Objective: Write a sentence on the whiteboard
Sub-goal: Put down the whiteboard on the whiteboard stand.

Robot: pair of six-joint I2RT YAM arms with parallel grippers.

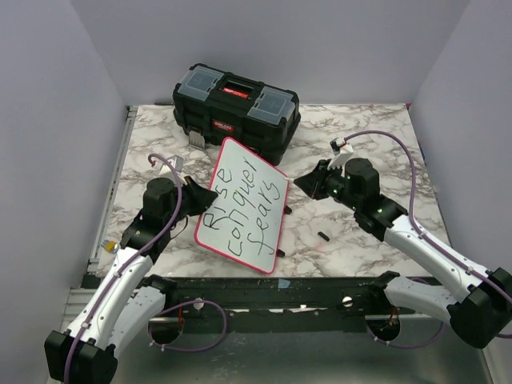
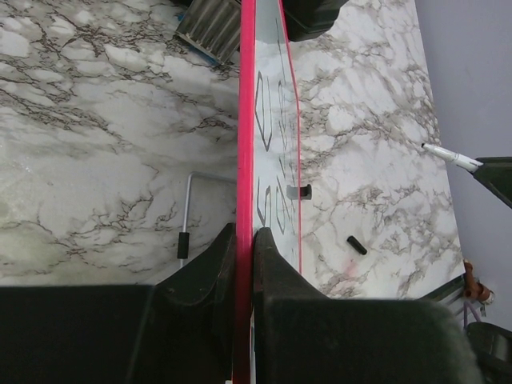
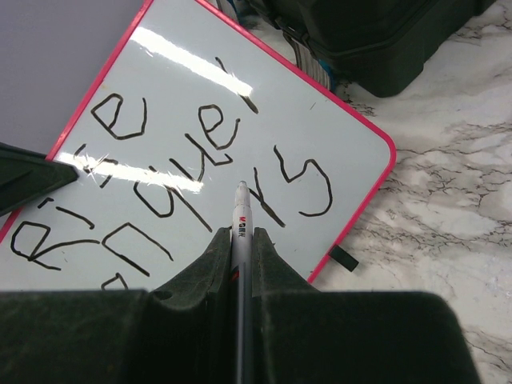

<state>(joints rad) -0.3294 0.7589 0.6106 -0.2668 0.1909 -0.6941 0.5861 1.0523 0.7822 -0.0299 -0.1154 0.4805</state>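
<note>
Top external: whiteboard (image 1: 242,206) sits centre frame, tilted up in front of the black toolbox (image 1: 236,106). Can't tell if its lower edge rests on the tabletop (image 1: 360,232). On its face the sentence (image 1: 250,190) runs in three lines and reads like "Rise conquer fears", so the writing looks done. Your left claw (image 1: 202,196) is at the board's left edge. Your right claw (image 1: 306,182) hangs just right of the board, apart from it. One small black cap (image 1: 323,235) lies loose, lower right of the board.

Left wrist: board is edge-on, running up the middle of the frame. Your left claw is pressed together on the pink rim (image 2: 246,120), pinching the board. The board's bent metal stand sticks out to its left.

Right wrist: your right claw is clamped on the marker (image 3: 239,220). The tip is bare and aims at the last line; contact with the face, can't tell.

Risks, my read:
- You hold the board by a thin edge only, so a marker push could pivot it or slip it out of the pinch, onto the toolbox or tabletop.
- Dragging the tip or a claw across the letters would smear them.
- An uncapped marker dries out if you stall.

Count: one whiteboard, one sentence in three lines, one marker, one cap, one toolbox, one stand, two claws.
</note>
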